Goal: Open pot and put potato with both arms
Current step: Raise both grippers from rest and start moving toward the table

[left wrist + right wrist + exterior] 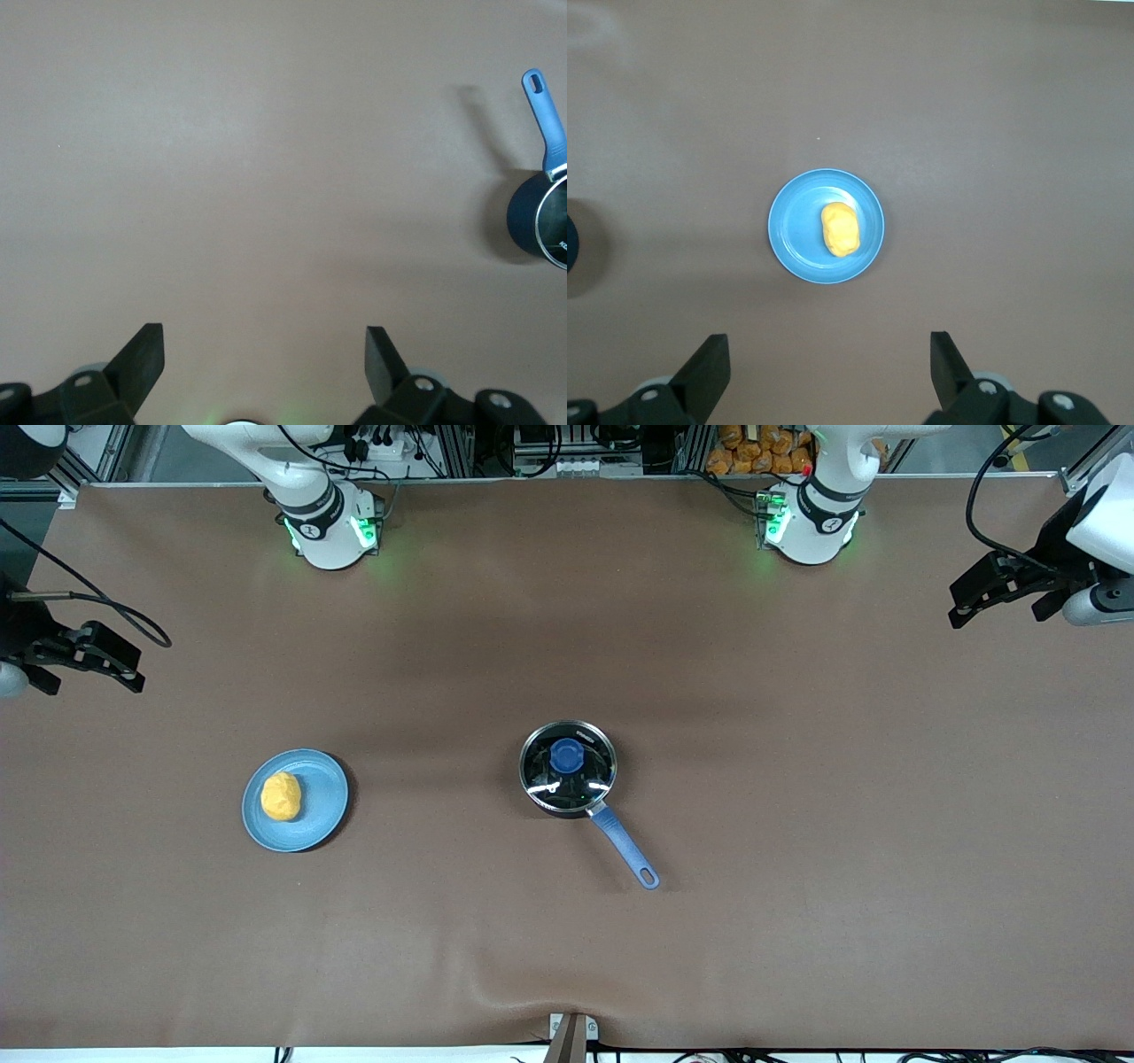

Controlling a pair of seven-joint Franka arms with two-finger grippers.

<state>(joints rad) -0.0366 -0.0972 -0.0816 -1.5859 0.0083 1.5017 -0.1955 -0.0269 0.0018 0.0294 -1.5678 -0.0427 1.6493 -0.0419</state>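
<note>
The pot stands mid-table, black with a steel rim. A glass lid with a blue knob sits on it, and its long blue handle points toward the front camera and the left arm's end. It also shows in the left wrist view, pot. The potato lies on a light-blue plate toward the right arm's end. My right gripper hangs open and empty above that end. At the other end, my left gripper is open and empty above the table.
Brown cloth covers the table, with a wrinkle by a metal clamp at the front edge. Both arm bases stand along the back edge. Several orange items lie off the table past the left arm's base.
</note>
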